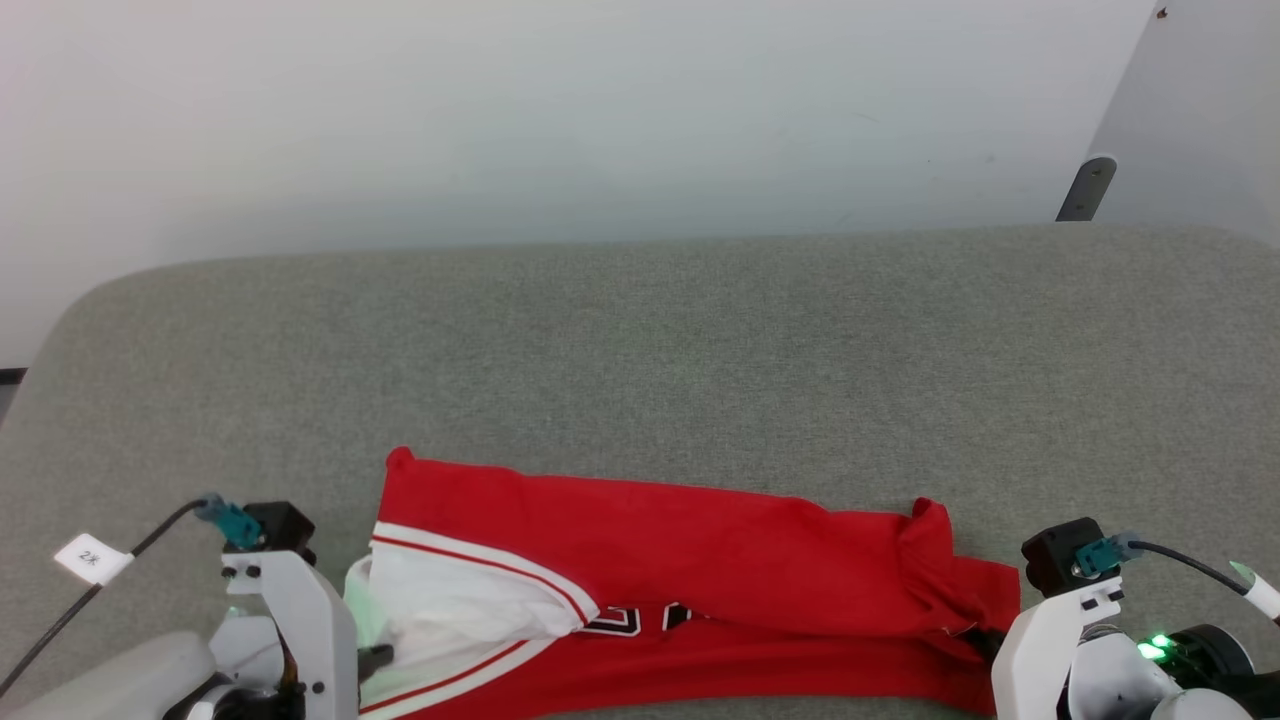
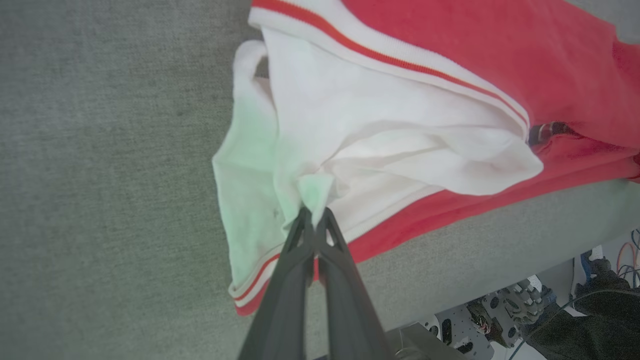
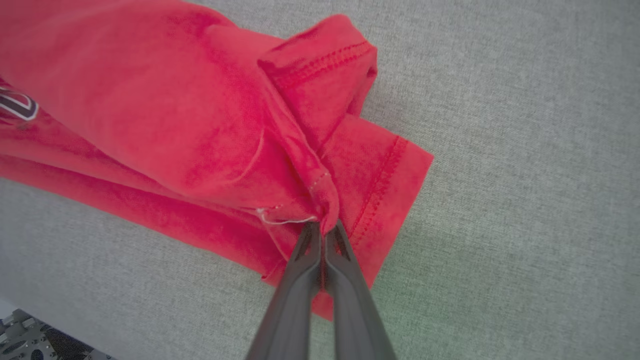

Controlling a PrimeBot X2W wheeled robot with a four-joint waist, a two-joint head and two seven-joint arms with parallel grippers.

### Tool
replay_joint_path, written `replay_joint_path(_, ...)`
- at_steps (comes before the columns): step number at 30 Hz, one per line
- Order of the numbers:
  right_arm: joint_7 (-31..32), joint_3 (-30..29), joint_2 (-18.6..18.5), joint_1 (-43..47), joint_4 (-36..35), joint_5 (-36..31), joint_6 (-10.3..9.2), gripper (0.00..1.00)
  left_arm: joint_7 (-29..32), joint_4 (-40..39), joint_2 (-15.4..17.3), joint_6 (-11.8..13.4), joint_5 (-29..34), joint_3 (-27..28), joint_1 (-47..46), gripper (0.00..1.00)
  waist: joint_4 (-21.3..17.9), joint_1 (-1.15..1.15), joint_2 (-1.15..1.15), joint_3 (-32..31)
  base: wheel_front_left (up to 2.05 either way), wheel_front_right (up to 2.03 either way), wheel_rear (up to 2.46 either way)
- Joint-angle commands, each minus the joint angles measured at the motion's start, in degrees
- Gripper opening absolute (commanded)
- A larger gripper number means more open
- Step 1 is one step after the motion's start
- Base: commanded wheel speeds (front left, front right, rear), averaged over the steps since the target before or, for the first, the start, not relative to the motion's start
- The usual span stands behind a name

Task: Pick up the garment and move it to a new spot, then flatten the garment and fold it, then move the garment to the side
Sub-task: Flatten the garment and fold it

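The garment (image 1: 700, 560) lies in a long, loosely gathered band along the near edge of the grey tabletop (image 1: 640, 350), with its white sleeve panel (image 2: 380, 150) toward the robot's left. The left tool (image 2: 314, 212) is clamped on a pinch of that white cloth, and the right tool (image 3: 322, 227) is clamped on a bunched red fold at the hem end. Both pinches look small, so the arms should probably lift evenly together with the cloth lightly taut between them, so neither grip slips.
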Motion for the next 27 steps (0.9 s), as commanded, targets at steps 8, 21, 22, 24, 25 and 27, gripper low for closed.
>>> replay_joint_path(8,0.4,0.5,1.3,-0.6,0.4,-0.2,-0.06,1.0,-2.0,1.1,-1.0,-0.4,1.7,0.2,0.3,1.0,-0.1,0.0,0.0,-1.3,0.0,0.0,0.0)
replay_joint_path(21,0.6,-2.7,3.2,0.0,-3.3,1.3,-0.06,1.0,-14.1,-3.2,2.0,-0.7,6.1,2.5,2.7,1.0,-0.5,0.0,0.0,-5.0,0.0,0.0,0.0)
replay_joint_path(22,0.2,-3.4,3.5,0.3,-3.5,1.2,-0.06,1.0,-16.3,-3.5,2.2,-0.6,6.5,3.0,3.2,1.0,-0.5,0.0,0.0,-5.2,0.0,0.0,0.0)
replay_joint_path(24,-0.7,-5.5,4.1,0.7,-3.6,1.1,-0.06,1.0,-20.9,-4.0,2.7,-0.5,8.0,3.9,4.4,1.0,-0.6,0.0,0.0,-5.6,0.0,0.0,0.0)
replay_joint_path(25,-1.1,-6.6,4.5,0.8,-3.5,1.0,-0.06,1.0,-23.5,-4.2,2.8,-0.4,8.1,4.4,5.1,1.0,-0.6,0.0,0.0,-5.8,0.0,0.0,0.0)
replay_joint_path(27,-1.0,-8.4,4.9,1.3,-3.2,0.8,-0.06,1.0,-28.4,-4.3,3.0,0.0,8.5,5.4,7.0,1.0,-0.5,0.0,0.0,-6.2,0.0,0.0,0.0)
